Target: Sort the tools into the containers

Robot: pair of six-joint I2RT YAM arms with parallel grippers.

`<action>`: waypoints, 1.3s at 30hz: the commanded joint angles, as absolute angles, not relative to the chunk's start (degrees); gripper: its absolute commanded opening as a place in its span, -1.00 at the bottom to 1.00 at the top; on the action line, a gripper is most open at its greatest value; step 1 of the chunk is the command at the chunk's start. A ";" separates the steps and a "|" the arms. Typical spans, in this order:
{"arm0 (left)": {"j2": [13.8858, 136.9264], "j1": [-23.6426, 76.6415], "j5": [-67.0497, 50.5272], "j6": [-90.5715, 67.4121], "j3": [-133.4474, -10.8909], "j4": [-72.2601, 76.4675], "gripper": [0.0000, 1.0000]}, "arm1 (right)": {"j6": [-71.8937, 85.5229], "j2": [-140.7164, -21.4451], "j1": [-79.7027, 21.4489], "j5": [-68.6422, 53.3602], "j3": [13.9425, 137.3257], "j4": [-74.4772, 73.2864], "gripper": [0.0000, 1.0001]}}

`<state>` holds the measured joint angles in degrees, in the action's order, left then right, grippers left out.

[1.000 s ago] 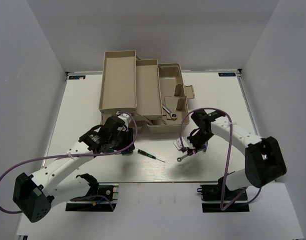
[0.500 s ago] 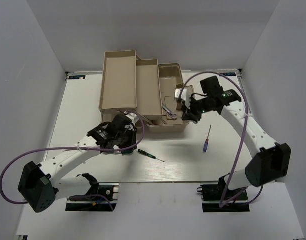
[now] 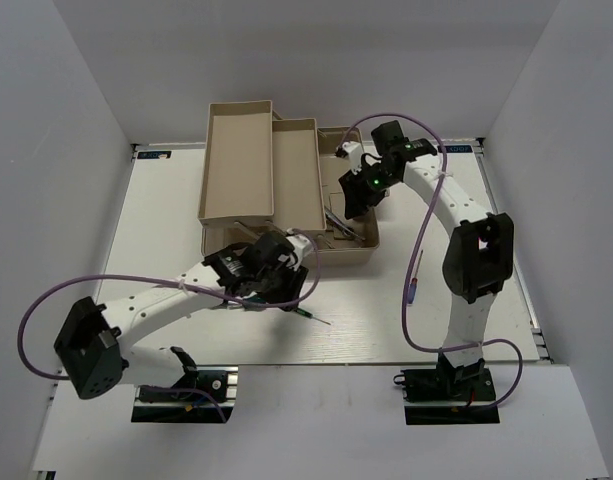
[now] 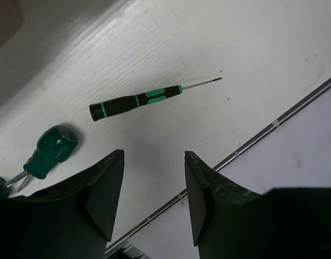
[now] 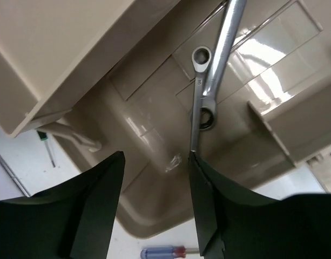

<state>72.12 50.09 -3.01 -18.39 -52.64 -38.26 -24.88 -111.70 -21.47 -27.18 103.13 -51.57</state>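
Wrenches (image 5: 197,86) lie crossed in the toolbox's base compartment (image 5: 138,162), beneath the right gripper (image 5: 155,159), whose jaws stand wide and empty. On the table (image 4: 251,43) a slim screwdriver (image 4: 138,100) lies just ahead of the left gripper (image 4: 153,156), its jaws also wide with nothing between them. A stubby green screwdriver (image 4: 49,154) sits beside it, and a red-and-blue screwdriver (image 3: 414,280) lies well apart. Picking up the slim one looks like the step in hand: the left arm should drop, straddle the handle and close.

The claw (image 4: 153,197), fingers parted and empty, hangs above the white surface (image 4: 262,38). A slim black screwdriver (image 4: 135,100) lies just beyond it. A stubby green screwdriver (image 4: 49,152) lies to the left.
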 commanded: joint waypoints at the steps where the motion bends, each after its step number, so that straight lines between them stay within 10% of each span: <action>1: 76.44 53.07 -3.08 -12.14 -56.86 -39.72 0.19 | -21.36 -109.25 -21.44 -29.70 106.44 -53.88 0.15; 13: 90.87 60.56 8.96 9.03 -63.63 -41.23 0.21 | -34.27 -92.20 -7.15 -35.51 83.61 -54.75 -0.16; 28: 102.30 59.50 7.56 19.42 -64.43 -35.16 0.21 | -37.18 -88.68 -0.79 -36.40 73.92 -56.17 0.14; 39: 102.48 60.56 4.93 16.27 -68.45 -35.86 -0.73 | -22.97 -91.50 -0.79 -19.35 71.38 -54.06 -0.08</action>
